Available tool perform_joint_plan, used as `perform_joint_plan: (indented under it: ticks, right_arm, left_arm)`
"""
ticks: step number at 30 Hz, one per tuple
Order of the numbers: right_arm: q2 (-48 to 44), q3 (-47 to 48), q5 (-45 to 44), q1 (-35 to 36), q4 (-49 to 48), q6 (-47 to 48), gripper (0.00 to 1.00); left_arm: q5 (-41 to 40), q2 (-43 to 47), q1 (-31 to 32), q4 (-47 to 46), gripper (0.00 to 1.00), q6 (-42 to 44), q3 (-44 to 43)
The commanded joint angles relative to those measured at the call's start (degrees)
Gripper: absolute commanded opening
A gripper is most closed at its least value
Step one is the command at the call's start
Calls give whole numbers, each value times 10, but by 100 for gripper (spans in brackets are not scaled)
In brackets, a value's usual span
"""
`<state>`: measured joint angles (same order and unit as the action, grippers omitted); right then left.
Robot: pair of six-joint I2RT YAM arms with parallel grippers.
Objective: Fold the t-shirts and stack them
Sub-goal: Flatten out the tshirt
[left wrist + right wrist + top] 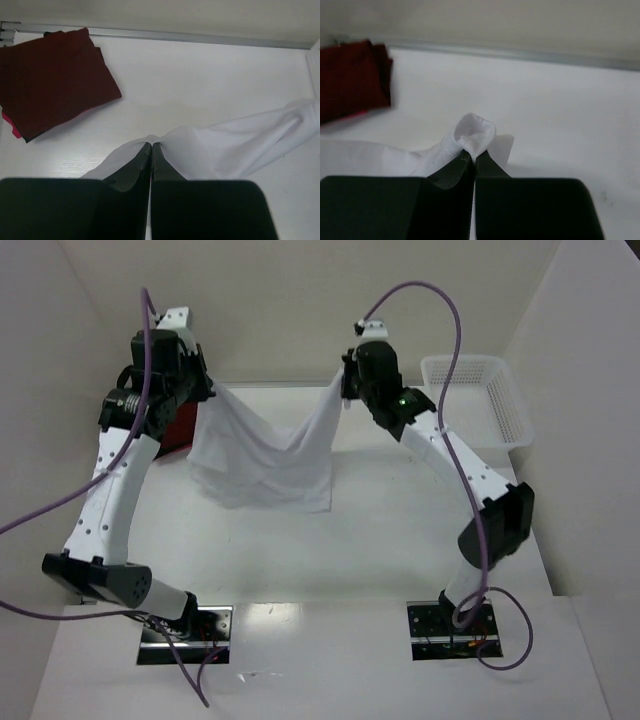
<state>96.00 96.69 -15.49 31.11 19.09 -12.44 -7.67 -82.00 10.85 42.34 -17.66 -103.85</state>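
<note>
1. Jaws of left gripper [208,390] are pinching a corner of white t-shirt [262,458], upper left, beside dark red t-shirts [176,432].
2. Shirt is hanging mid-frame between both grippers, long axis running left-right, hem touching table [400,540].
3. Right gripper [346,380] is pinching opposite corner, upper centre.

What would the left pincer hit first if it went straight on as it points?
Beyond the white t-shirt it grips, the left pincer probably meets the wall behind the table; the red stack lies aside.

Left arm [112,480] and right arm [452,455] in white shells, black joint housings, purple cables [458,335] looping off each wrist, green light [402,400] on the right forearm, tapered matte-black fingers [131,172], metal base plates [215,620]
</note>
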Motion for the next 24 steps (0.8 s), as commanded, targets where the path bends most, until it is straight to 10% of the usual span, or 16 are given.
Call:
perform_joint_plan:
  ticks: [1, 8, 16, 19, 21, 22, 24]
  right_arm:
    - [53, 220, 33, -68, -7, -48, 0]
    - [129, 401, 158, -138, 27, -79, 0]
    - [19, 138, 33, -175, 51, -77, 4]
    - [-17, 70, 48, -219, 64, -87, 47]
    - [-29, 58, 39, -219, 71, -78, 82]
    - [-37, 58, 39, -219, 77, -70, 98]
    - [-43, 59, 45, -219, 77, -61, 100]
  left_arm:
    - [-6, -9, -15, -30, 0, 25, -144]
    - [182, 75, -13, -79, 0, -37, -21]
    - [600, 57, 137, -204, 0, -53, 230]
    - [617, 23, 190, -192, 12, -28, 253]
    - [596, 10, 194, -150, 56, -4, 242]
    - [575, 10, 193, -140, 61, -3, 236]
    - [518, 12, 178, -120, 82, 2, 217]
